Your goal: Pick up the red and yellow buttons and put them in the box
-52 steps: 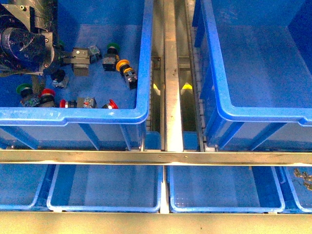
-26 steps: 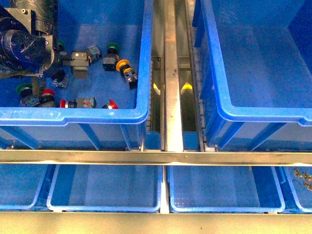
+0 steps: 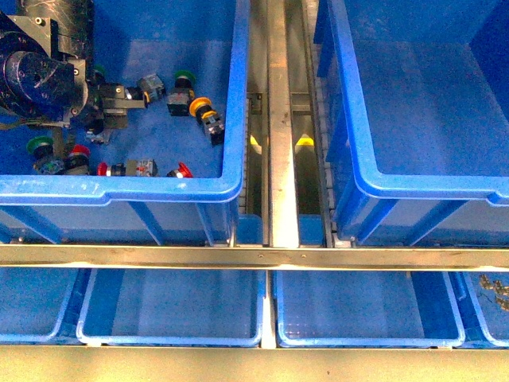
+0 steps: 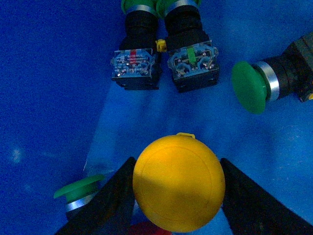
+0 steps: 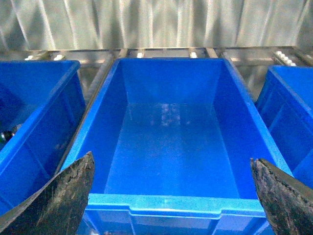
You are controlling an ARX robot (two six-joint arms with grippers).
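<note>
Between left jaws sits a smooth yellow button (image 4: 178, 183).

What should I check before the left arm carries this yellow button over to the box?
1. Yellow button held by the left gripper: ok, both fingers touch its cap.
2. Button lifted off the crate floor: cannot tell.
3. Neighbours clear: not ok, a green switch sits beside one finger.
4. Box has room: ok, empty.
5. Right gripper free: ok, open, holding nothing.
</note>
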